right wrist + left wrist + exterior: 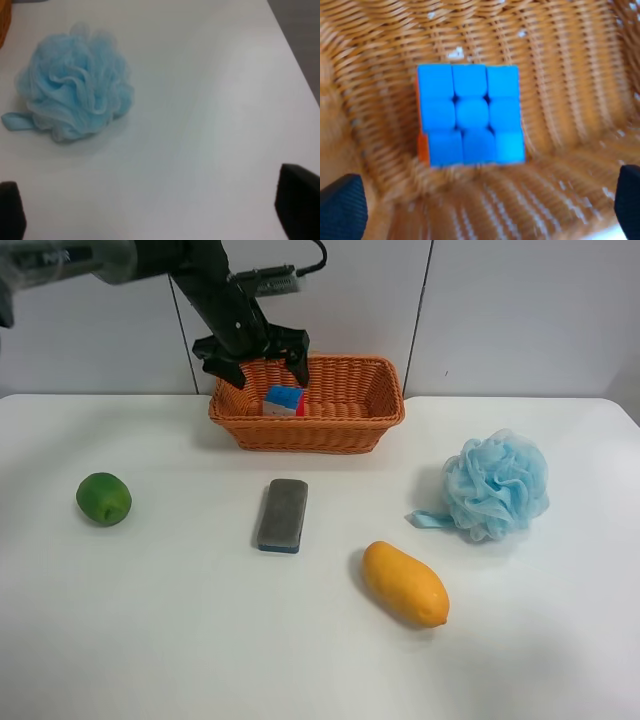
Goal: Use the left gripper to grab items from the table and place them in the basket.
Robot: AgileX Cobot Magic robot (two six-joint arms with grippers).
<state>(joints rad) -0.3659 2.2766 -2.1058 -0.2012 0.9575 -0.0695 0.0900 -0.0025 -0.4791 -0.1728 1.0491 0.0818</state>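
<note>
On the white table (150, 640) the mango (404, 585) lies nearest, right of centre. Beyond it are the eraser (282, 514) in the middle, the green fruit (104, 498) at left and the bath puff (496, 485) at right, where the right gripper (155, 212) hangs, jaws spread and empty. Farthest, the cube (283, 400) sits in the basket's (320, 435) left end, with the left gripper (260, 368) above it, jaws wide apart, holding nothing.

Robot test lab, prob.
Black robot arm (215, 290) w/ left gripper (268, 375) over plain white table (200, 660); bare white wall panels (500, 310) behind it.
</note>
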